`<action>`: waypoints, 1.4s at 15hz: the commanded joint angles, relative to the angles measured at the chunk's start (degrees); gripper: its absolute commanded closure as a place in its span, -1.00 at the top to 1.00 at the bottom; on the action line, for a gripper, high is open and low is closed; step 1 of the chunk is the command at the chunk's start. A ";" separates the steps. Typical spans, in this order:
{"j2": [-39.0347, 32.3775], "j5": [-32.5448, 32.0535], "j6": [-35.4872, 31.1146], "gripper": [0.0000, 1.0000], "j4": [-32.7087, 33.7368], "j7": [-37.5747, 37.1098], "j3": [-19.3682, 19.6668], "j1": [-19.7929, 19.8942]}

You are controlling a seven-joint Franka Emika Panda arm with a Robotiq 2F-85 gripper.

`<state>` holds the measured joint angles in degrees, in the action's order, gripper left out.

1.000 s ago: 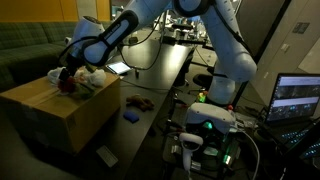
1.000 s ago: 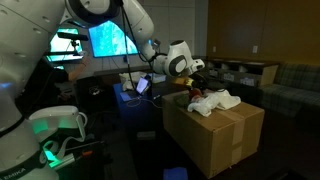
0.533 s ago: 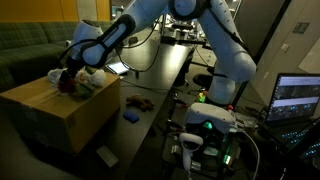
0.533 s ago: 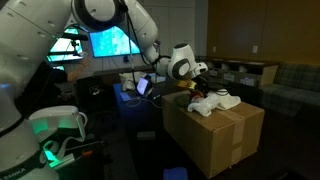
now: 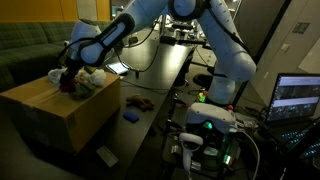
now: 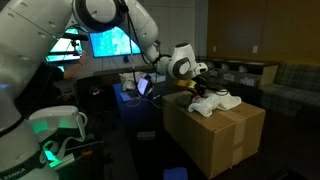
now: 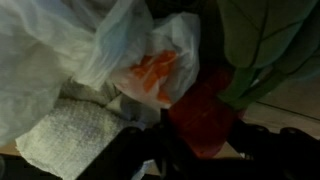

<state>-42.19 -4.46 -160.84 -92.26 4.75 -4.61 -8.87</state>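
The arm has dipped slightly, and the fingers [image 7: 128, 152] now stand either side of the soft red object [image 7: 205, 115]; I cannot tell whether they grip it. Just beyond them, a clear plastic bag [image 7: 152, 72] holds something orange. Everything lies on top of the closed brown cardboard box [image 5: 60, 115], not inside it.

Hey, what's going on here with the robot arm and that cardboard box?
The robot arm has its gripper low over a small pile of things on top of the cardboard box. In the wrist view, a red object lies between the jaws, beside a green leafy thing, a clear plastic bag with something orange inside, and a white towel. Whether the jaws already grip the red object cannot be told.
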 commanded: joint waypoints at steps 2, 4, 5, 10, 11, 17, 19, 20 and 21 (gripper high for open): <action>1.14 -0.35 2.59 -0.72 0.14 0.12 -0.27 0.00; 2.56 -0.64 2.35 -0.96 -1.23 -0.43 0.12 -0.55; 3.31 -0.84 2.22 -0.98 -2.03 -0.73 0.34 -0.92; 8.76 -1.88 3.08 -0.92 -7.64 -2.41 1.84 -3.08; 9.91 -2.12 3.46 -0.92 -9.15 -2.82 2.11 -3.60; 19.45 -3.13 8.93 -0.92 -20.05 -4.16 1.36 -4.38; 22.83 -3.34 10.69 -0.92 -24.15 -3.94 0.85 -4.15; 24.43 -3.19 11.50 -0.92 -26.13 -3.53 0.41 -3.84; 25.83 -3.55 11.89 -0.92 -28.27 -3.97 0.45 -3.92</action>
<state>-23.01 -6.16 -150.51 -112.96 2.41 -3.81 -12.85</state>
